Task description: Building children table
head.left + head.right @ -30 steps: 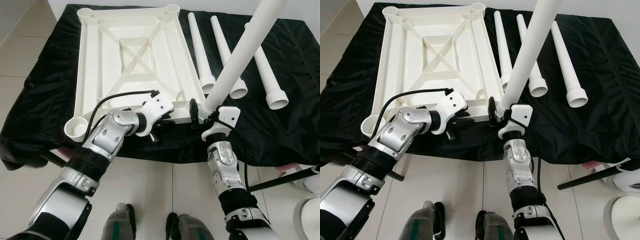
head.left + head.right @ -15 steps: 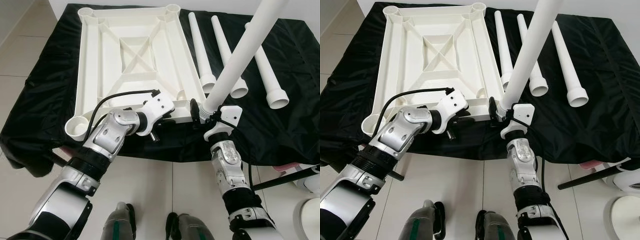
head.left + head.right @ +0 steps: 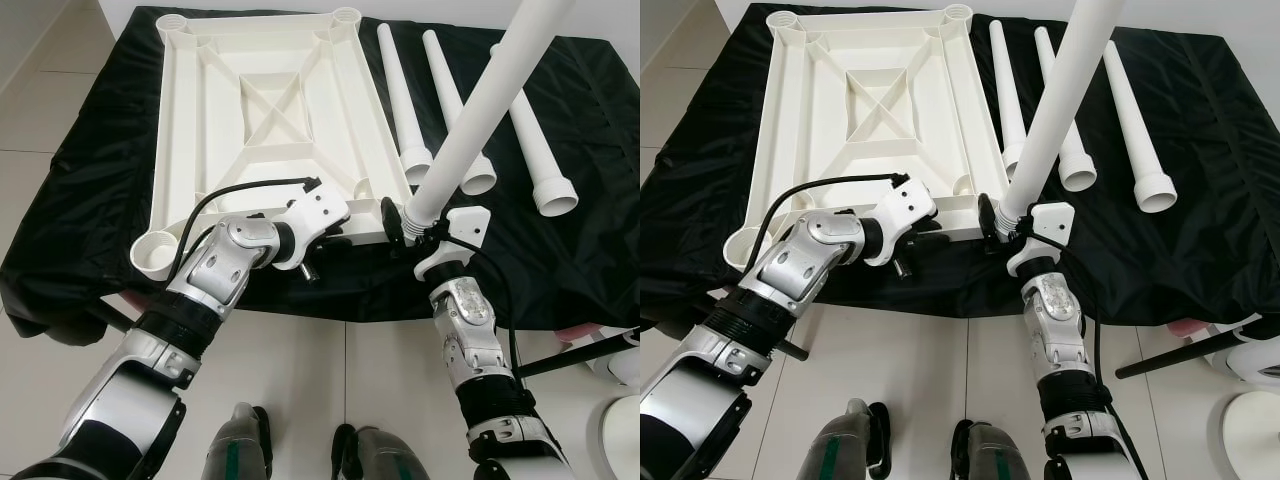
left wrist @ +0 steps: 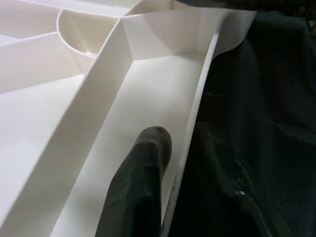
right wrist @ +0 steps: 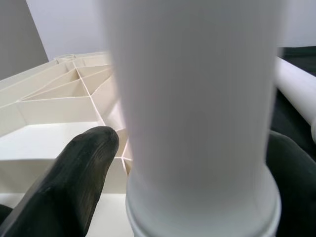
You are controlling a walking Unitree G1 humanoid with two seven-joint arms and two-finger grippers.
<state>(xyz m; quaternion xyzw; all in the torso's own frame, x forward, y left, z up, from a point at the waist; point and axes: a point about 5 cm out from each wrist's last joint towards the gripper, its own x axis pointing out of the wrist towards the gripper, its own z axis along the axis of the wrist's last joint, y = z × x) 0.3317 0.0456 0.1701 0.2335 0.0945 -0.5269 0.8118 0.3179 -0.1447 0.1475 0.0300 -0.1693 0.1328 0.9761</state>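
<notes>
I am putting legs on a little table. The white table top lies upside down on a black cloth, so its round corner holes face up.

My left gripper pinches the near rim of the table top. One black finger sits inside the rim and the other outside. I think this keeps the top from sliding while I work.

My right gripper is open around the thick end of one white leg. The leg tilts up and away to the right. Its thick end already sits on the near right corner hole, so I think I am screwing it in there.

Three more legs lie side by side on the cloth to the right, waiting.

I can see no words or labels anywhere.
</notes>
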